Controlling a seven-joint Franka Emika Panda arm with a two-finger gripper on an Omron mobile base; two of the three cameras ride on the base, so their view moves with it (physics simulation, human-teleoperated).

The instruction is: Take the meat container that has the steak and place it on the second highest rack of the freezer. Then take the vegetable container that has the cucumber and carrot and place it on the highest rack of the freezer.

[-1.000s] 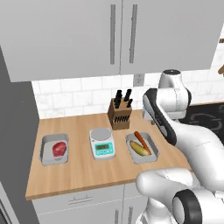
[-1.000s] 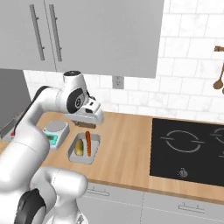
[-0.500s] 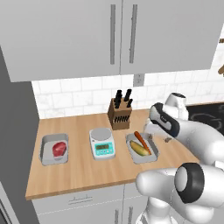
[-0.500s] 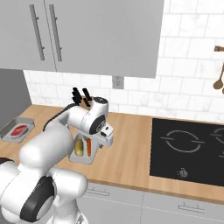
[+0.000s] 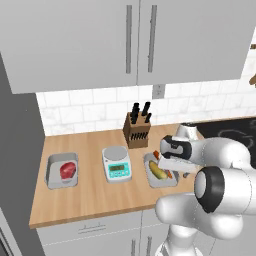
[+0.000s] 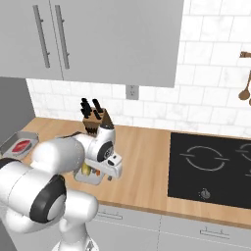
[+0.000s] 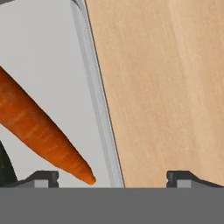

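In the left base view, a wooden worktop (image 5: 95,197) crosses the middle of the frame. At its left sits the meat container (image 5: 62,170) with a red steak, then a kitchen scale (image 5: 116,163), a knife block (image 5: 137,127) behind, and right of centre the vegetable container (image 5: 159,171). The gripper (image 7: 113,177) hangs over that container's rim, jaws spread wide, holding nothing, beside the carrot (image 7: 39,127).

Scale (image 5: 116,164) between meat container (image 5: 62,170) and vegetable container (image 5: 159,173)
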